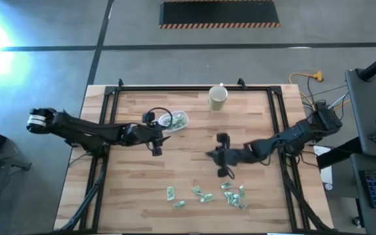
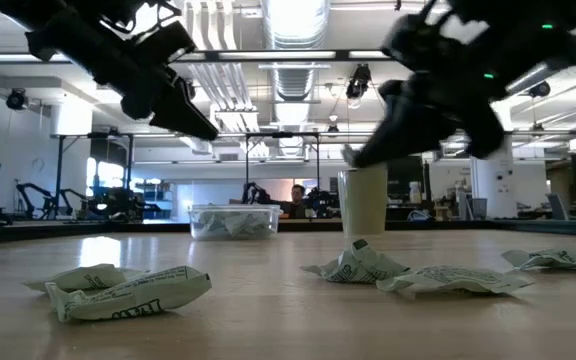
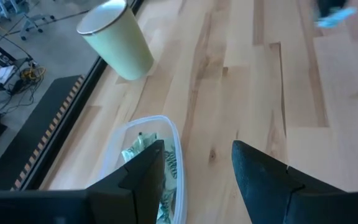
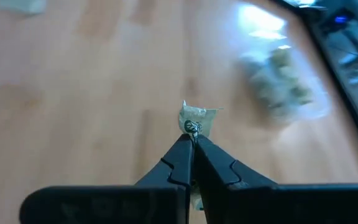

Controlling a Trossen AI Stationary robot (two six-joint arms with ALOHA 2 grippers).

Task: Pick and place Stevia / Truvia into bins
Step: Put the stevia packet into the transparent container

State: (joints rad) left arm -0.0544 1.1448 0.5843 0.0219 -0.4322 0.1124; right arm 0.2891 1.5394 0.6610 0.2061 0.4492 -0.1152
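Note:
My right gripper [image 4: 193, 134] is shut on one pale sachet [image 4: 197, 119] above the middle of the table [image 1: 136, 189]; in the high view my right gripper [image 1: 210, 155] is right of the tub. The clear tub [image 1: 173, 121] stands at the far left-centre with several sachets in it. It also shows in the left wrist view [image 3: 169, 134] and the low view [image 2: 233, 221]. My left gripper [image 3: 197, 152] is open and empty, just near of the tub; it also shows in the high view [image 1: 156, 146]. Several more sachets [image 1: 204, 194] lie near the table's front edge. My right gripper pinches the sachet by its lower edge [image 4: 193, 128] between the tips of its two fingers. The sachet sticks out beyond the fingertips, crumpled, and is lifted clear of the table.
A beige cup [image 1: 218, 98] stands upright at the far edge, right of the tub. The loose sachets [image 2: 128, 290] lie flat on the wood near the front. A black frame [image 1: 194, 87] runs around the table. Bare wood lies between the tub and the sachets.

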